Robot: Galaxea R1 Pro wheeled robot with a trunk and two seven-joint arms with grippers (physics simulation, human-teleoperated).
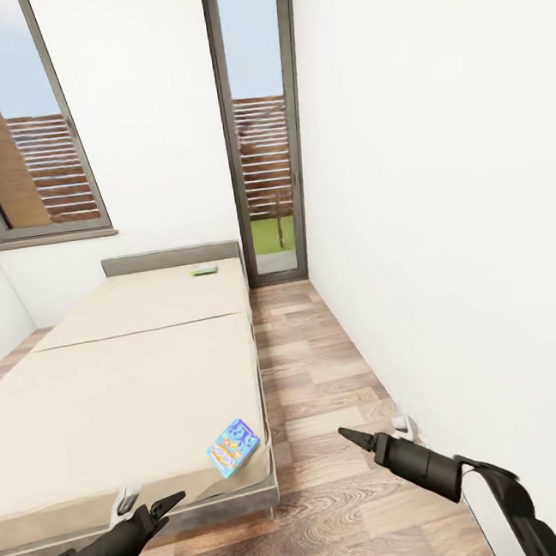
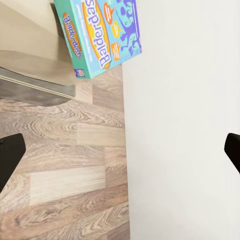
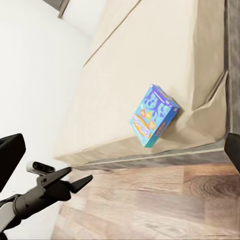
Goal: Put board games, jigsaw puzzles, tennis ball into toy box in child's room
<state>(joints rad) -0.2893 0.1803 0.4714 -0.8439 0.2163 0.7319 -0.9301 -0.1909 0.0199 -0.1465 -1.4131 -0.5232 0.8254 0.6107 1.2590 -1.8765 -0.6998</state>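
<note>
Nearest to the robot, both arms reach forward low over the wood-plank floor (image 1: 324, 376), and both carry nothing. The left tool (image 1: 153, 505) hangs just in front of the near end of the bed (image 1: 110, 392); its fingers are spread apart, and in the left wrist view the two dark fingertips (image 2: 10, 157) stand wide at the sides with only floor and wall between them. The right tool (image 1: 365, 439) is over the floor between the bed and the white wall (image 1: 443, 207). From the head view its opening is hard to read, but in the right wrist view its fingertips (image 3: 10, 155) sit far apart with nothing between, so I judge it open too. A little further, the blue board game (image 1: 233, 446) lies flat at the near right corner of the mattress, close to the edge, and no tool touches it. Far away, near the headboard (image 1: 170, 258), the green board game (image 1: 204, 270) lies on the mattress, also untouched. So I think the task is at an early stage: both games from the bed must yet be picked up and carried to the toy box. The likely next step is taking the blue one, because it is the closest.
</note>
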